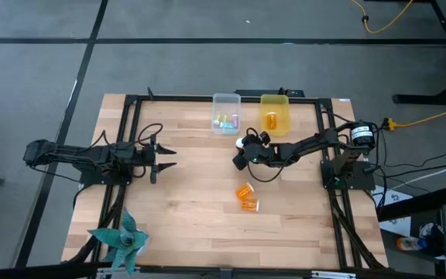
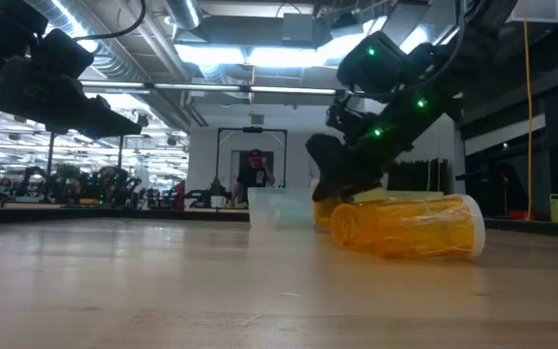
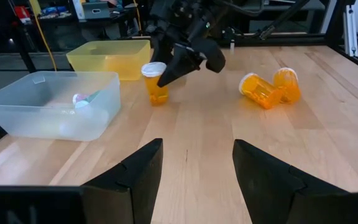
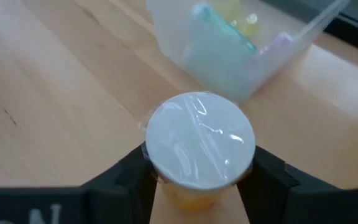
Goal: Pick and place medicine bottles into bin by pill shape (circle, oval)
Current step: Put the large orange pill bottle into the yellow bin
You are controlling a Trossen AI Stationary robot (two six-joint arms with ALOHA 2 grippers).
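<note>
- The table [image 1: 192, 225] is surfaced in pale wood planks with visible grain and framed by dark metal rails.
- Two bins are set side by side at the table's far edge: a clear bin [image 1: 226, 113] of frosted, translucent plastic, rectangular with rounded corners, and a yellow bin [image 1: 275, 113] of tinted translucent plastic in the same shape.
- Small pastel vials [image 4: 241, 25] in teal, pink and pale yellow are seen heaped inside the clear bin.
- An amber bottle is seen lying inside the yellow bin.
- An upright medicine bottle [image 3: 155, 83], an amber translucent cylinder with a smooth, glossy white round cap, is found just in front of the gap between the two bins.
- The right gripper [image 1: 242, 151] is placed at this bottle; in the right wrist view its two dark fingers [image 4: 124, 180] are pressed against the bottle's sides just under the cap, pinching it.
- Two more amber bottles [image 1: 246, 197] are seen lying on their sides, touching each other, farther out from the bins toward the table's middle; in the low view they appear as ribbed, translucent orange cylinders.
- The left gripper [image 1: 165, 159] is held over the table well to the left of the clear bin, its fingers about half open and nothing held between them.
- A teal paper pinwheel [image 1: 120, 237] lies at the near left corner, far from the bins.
</note>
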